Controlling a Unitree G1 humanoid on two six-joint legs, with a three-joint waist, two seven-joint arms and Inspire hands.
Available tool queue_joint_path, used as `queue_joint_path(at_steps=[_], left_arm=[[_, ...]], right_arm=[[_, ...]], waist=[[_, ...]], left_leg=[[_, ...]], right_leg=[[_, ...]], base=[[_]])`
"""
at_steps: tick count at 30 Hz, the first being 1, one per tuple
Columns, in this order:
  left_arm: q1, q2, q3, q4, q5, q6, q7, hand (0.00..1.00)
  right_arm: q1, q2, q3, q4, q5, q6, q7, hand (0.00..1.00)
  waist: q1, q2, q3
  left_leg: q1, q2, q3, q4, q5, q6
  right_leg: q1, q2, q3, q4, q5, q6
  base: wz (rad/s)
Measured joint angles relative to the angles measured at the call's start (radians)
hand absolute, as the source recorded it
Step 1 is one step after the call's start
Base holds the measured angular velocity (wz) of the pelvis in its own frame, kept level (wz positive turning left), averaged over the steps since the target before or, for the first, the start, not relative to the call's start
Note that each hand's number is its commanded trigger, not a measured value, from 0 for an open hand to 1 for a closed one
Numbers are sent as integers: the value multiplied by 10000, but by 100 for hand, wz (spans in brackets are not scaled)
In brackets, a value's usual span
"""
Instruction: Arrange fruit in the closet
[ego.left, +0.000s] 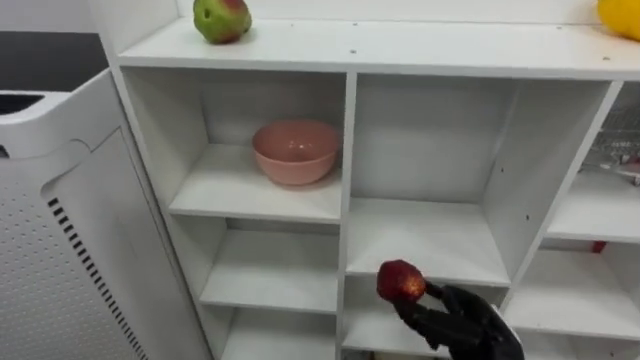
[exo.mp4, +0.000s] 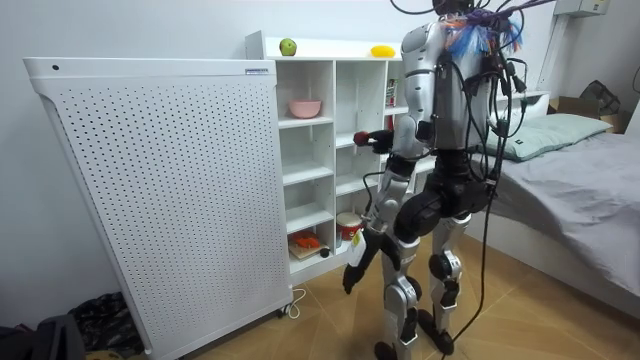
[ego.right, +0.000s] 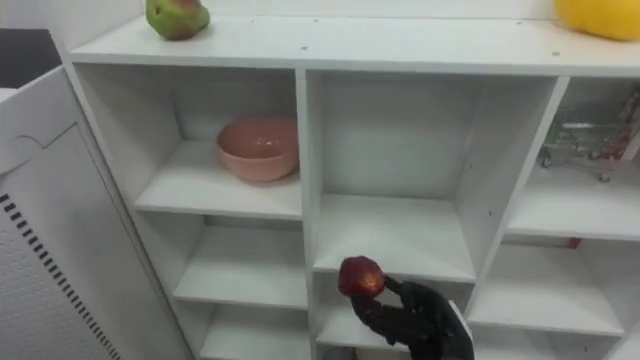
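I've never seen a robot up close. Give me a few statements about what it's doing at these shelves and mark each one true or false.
1. The robot's right hand grips a round red fruit in front of the white shelf unit. True.
2. The pink bowl stands on top of the shelf unit. False: it sits inside the upper left compartment.
3. A green fruit with a red blush lies on top of the shelf unit, towards the left. True.
4. The yellow fruit lies touching the green one. False: it is far off at the right end of the top.
5. The left hand hangs low by the robot's side. True.
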Motion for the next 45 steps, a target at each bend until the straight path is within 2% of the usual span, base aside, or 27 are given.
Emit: queue_joint_path(at_steps=[3, 7, 9, 12, 15, 19, 21, 26, 29, 31, 36, 41, 45], left_arm=[[-42, -28, 5, 119, -643, -53, -1, 0], [-128, -21, -65, 85, -1316, 61, 7, 0], [-235, -7, -186, 53, -1617, 104, 15, 0], [-301, -22, -364, -109, -1806, 134, 54, 0], [-303, -36, -471, -168, -2320, 133, 220, 0], [-285, -30, -1166, -112, -3535, 280, 394, 0], [-290, -45, -1199, -126, -3528, 283, 401, 0], [-264, -43, -1251, -491, -3533, 288, 591, 0], [-240, -36, -1296, -690, -3529, 300, 715, 0], [-225, -17, -1319, -967, -3518, 255, 796, 0], [-202, 360, -1545, -1003, -3532, 120, 857, 0], [-171, 413, -1727, -1014, -3517, 106, 854, 0], [61, 624, -1690, -1469, -3514, 3, 852, 0]], right_arm=[[-151, 202, -559, 669, 1861, -3, -20, 100], [-407, 227, -897, 1067, 4200, -9, -17, 100], [-646, 224, -976, 1371, 4957, -9, -16, 100], [-1223, 221, -1135, 2174, 5863, 5, -9, 100], [-1450, 218, -1429, 2541, 6583, 16, -8, 100], [-1756, 166, -1709, 2958, 7354, 31, -29, 100], [-2130, 89, -1895, 3262, 7383, 45, -20, 100], [-2962, -649, -2019, 3520, 7657, 195, -11, 100], [-3342, -828, -2167, 3557, 7688, 252, -21, 100], [-3668, -1092, -2241, 3561, 7695, 239, -21, 100], [-3959, -1487, -2338, 3564, 7691, 238, -152, 100], [-4594, -1562, -2387, 3574, 7626, 234, -582, 100], [-5083, -1918, -2372, 3559, 7585, 183, -861, 100]], waist=[[20, 10, 55], [21, -6, 214], [55, 25, 233], [353, 102, 286], [551, 146, 281], [574, 163, 280], [584, 165, 280], [914, 141, 282], [942, 132, 277], [1063, 126, 271], [1097, 119, 262], [1121, 116, 259], [1159, 92, 244]], left_leg=[[-662, -76, 7, 411, 4, 38], [-1937, -230, 2, 1106, -25, 80], [-2542, -245, 76, 1385, -59, 114], [-3335, -231, 177, 1853, -67, 111], [-3931, -244, 209, 2108, -65, 101], [-4585, -243, 223, 2511, -86, 75], [-4964, -244, 226, 2772, -102, 74], [-5904, -266, 308, 3266, -147, 84], [-6364, -226, 306, 3642, -212, 89], [-6734, -223, 260, 4013, -323, 103], [-7113, -229, 214, 4423, -441, 179], [-7645, -270, 238, 4863, -504, 285], [-7981, -294, 324, 5295, -627, 395]], right_leg=[[-671, -148, 47, 487, -79, -12], [-1995, -450, 69, 1443, -360, -73], [-2632, -520, 104, 1798, -458, -90], [-3504, -551, 290, 2304, -490, -153], [-4139, -627, 307, 2658, -532, -238], [-4751, -810, 213, 3115, -649, -311], [-5104, -842, 219, 3353, -717, -332], [-6035, -1035, 176, 3934, -841, -403], [-6397, -1094, 87, 4219, -927, -445], [-6697, -1173, 0, 4519, -971, -489], [-6859, -1341, -237, 4861, -1210, -424], [-7314, -1444, -255, 5228, -1231, -402], [-7671, -1565, -159, 5662, -1329, -351]], base=[[3], [12], [14], [-4], [1], [11], [8], [8], [11], [8], [20], [2], [1]])
